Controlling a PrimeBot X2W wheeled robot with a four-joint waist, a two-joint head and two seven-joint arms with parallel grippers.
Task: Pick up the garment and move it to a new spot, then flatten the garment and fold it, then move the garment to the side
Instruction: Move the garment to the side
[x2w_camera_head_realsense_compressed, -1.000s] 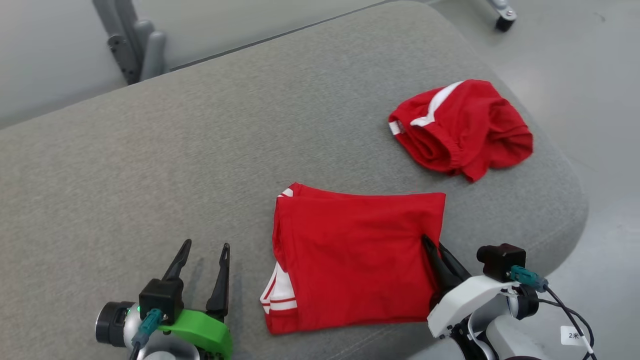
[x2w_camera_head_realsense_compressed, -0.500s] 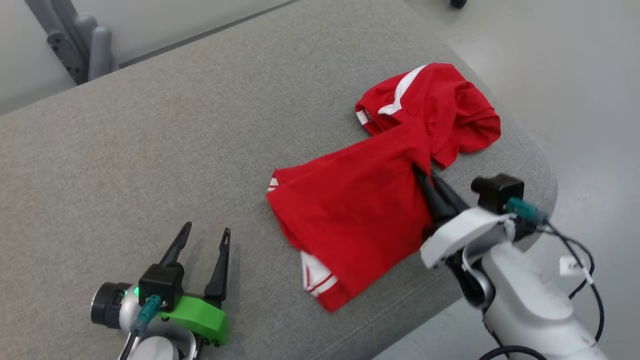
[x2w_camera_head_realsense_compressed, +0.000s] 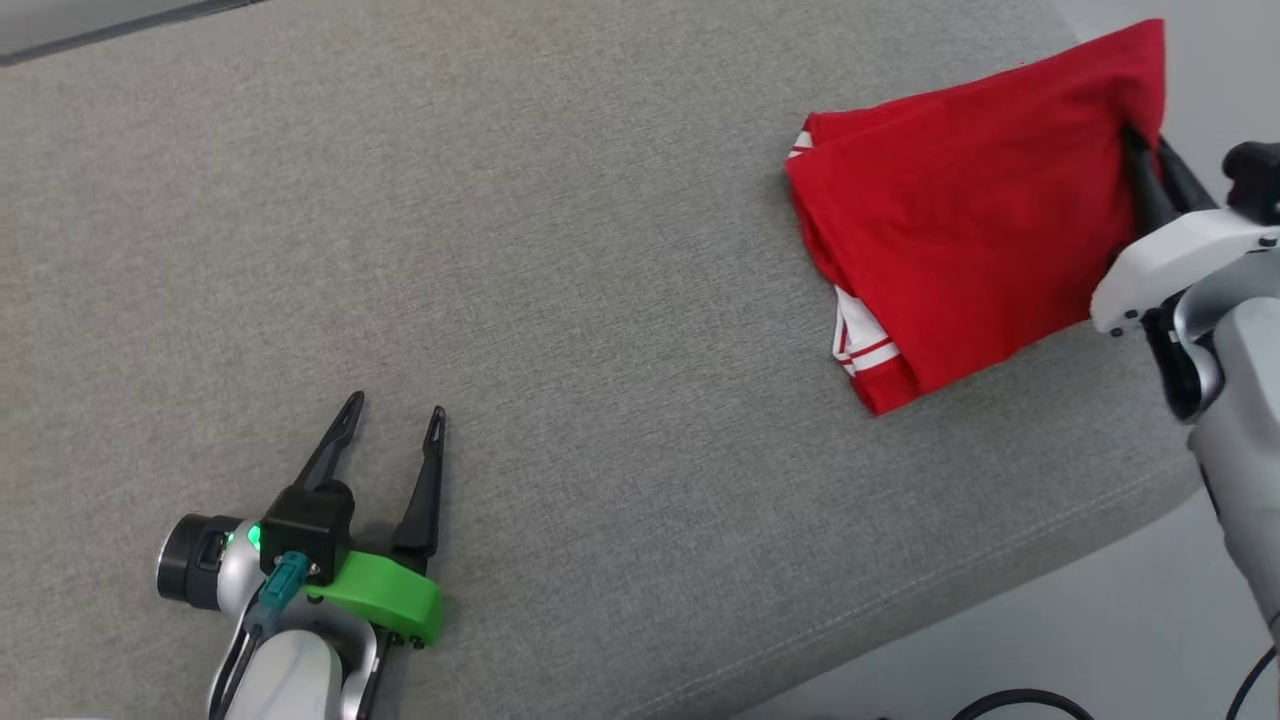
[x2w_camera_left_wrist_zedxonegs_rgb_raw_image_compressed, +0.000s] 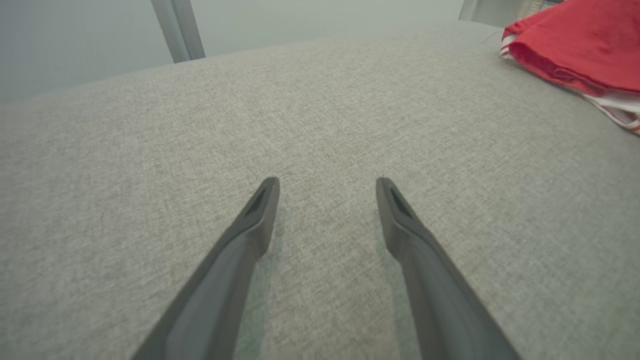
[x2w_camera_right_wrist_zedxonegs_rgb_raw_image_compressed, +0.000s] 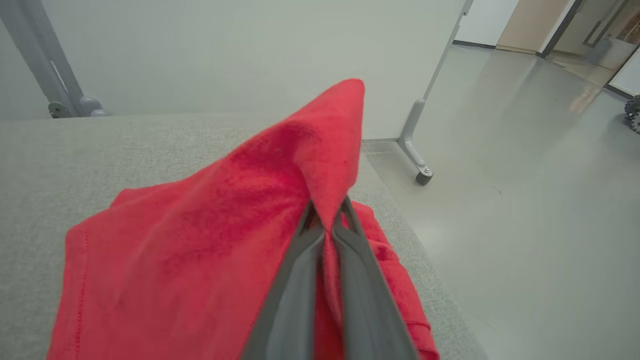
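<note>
The right arm reaches in from 3 o'clock of the head view, its pale forearm angled up toward 12. The right tool (x2w_camera_head_realsense_compressed: 1148, 160) is pinched together on the corner of the red garment (x2w_camera_head_realsense_compressed: 960, 210). In the right wrist view the two dark fingers of this tool (x2w_camera_right_wrist_zedxonegs_rgb_raw_image_compressed: 328, 210) press together with a fold of the garment (x2w_camera_right_wrist_zedxonegs_rgb_raw_image_compressed: 200, 240) between them, and the held corner rises in a peak above the tips.

The left arm sits at 7 o'clock of the head view. The left tool (x2w_camera_head_realsense_compressed: 396, 406) points toward 12 to 1 o'clock with its fingers spread apart and nothing between them. In the left wrist view the tool (x2w_camera_left_wrist_zedxonegs_rgb_raw_image_compressed: 327, 182) hovers low over bare fabric, well apart from the garment (x2w_camera_left_wrist_zedxonegs_rgb_raw_image_compressed: 575, 45) at 2 o'clock.

The garment lies folded at 2 o'clock of the head view, near the right edge of the tabletop (x2w_camera_head_realsense_compressed: 600, 250), with white stripes showing at its lower edge.

The tabletop is padded and covered in grey woven cloth, with a rounded edge (x2w_camera_right_wrist_zedxonegs_rgb_raw_image_compressed: 75, 160). Beyond it the right wrist view shows a pale wall (x2w_camera_right_wrist_zedxonegs_rgb_raw_image_compressed: 225, 50), a grey post on a caster (x2w_camera_right_wrist_zedxonegs_rgb_raw_image_compressed: 424, 176), and a glossy grey floor (x2w_camera_right_wrist_zedxonegs_rgb_raw_image_compressed: 525, 200).
</note>
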